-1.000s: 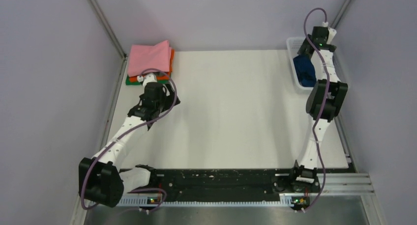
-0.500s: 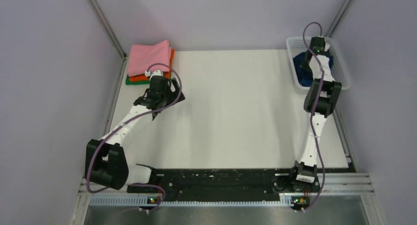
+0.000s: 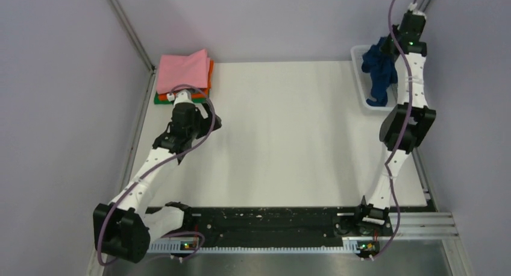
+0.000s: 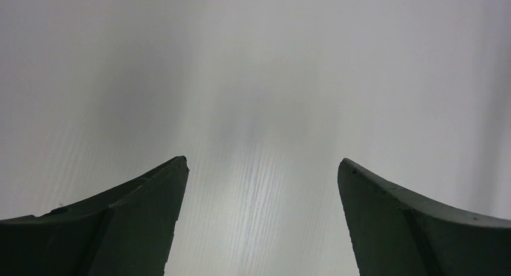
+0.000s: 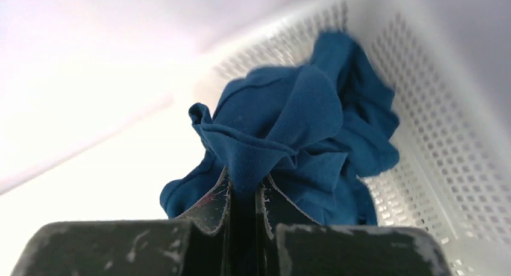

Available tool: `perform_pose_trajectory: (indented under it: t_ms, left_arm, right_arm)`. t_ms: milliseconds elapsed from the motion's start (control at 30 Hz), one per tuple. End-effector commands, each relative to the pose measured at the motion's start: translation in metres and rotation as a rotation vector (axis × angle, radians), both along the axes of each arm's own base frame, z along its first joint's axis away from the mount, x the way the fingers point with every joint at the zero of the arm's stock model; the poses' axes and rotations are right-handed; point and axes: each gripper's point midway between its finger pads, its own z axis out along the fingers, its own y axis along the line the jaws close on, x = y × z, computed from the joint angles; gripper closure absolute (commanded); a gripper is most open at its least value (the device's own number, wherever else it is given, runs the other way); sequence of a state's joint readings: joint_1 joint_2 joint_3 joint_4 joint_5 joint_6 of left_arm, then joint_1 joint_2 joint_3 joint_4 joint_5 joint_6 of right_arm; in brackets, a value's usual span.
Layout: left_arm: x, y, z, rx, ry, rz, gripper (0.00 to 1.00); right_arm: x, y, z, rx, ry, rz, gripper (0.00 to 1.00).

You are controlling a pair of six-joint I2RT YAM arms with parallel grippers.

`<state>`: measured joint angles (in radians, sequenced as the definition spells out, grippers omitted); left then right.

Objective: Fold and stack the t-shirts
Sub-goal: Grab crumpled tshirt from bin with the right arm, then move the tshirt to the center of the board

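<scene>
A dark blue t-shirt hangs bunched from my right gripper, lifted above the white mesh basket at the back right. In the right wrist view the jaws are shut on a fold of the blue t-shirt, right gripper. A folded stack of t-shirts sits at the back left: pink on top, orange under it, green at the bottom. My left gripper is open over bare white table near that stack, left gripper, holding nothing.
The white table top stretches between the two arms. Purple walls close the back and sides. The basket wall stands close behind the hanging shirt. A black rail runs along the near edge.
My right gripper closed on the blue t-shirt in the basket and lifted it up. The left arm swung slightly near the folded stack, still open.
</scene>
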<state>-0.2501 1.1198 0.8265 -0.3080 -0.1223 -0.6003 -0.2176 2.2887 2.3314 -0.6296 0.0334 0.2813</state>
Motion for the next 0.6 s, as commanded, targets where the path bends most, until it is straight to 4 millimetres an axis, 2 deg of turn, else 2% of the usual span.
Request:
perform_pose_trajectory:
  t_ms: [0,133,200,300,367,433,533,567]
  left_arm:
    - [-0.01,0.01,0.014,-0.014,-0.083,0.038,0.01]
    - [-0.024,0.02,0.021,-0.014,-0.116,0.077,0.01]
    - [-0.031,0.026,0.023,-0.013,-0.129,0.105,0.01]
    - [-0.042,0.037,0.027,-0.022,-0.143,0.167,0.01]
    - [-0.048,0.038,0.031,-0.03,-0.156,0.172,0.01]
    - [-0.052,0.041,0.035,-0.034,-0.168,0.181,0.01]
    - [-0.059,0.046,0.036,-0.043,-0.165,0.217,0.01]
    - [-0.06,0.046,0.034,-0.045,-0.161,0.218,0.01]
  right_arm:
    - [-0.039,0.083,0.217,-0.048,-0.447,0.217,1.0]
    - [-0.077,0.178,0.279,-0.016,-0.584,0.463,1.0]
    - [-0.1,0.225,0.304,0.005,-0.651,0.584,1.0]
    - [-0.125,0.274,0.31,0.04,-0.684,0.708,1.0]
    - [-0.141,0.303,0.295,0.081,-0.648,0.809,1.0]
    - [-0.156,0.326,0.272,0.12,-0.596,0.892,1.0]
    - [-0.178,0.349,0.216,0.167,-0.494,0.982,1.0]
    - [-0.185,0.355,0.189,0.192,-0.458,1.005,1.0]
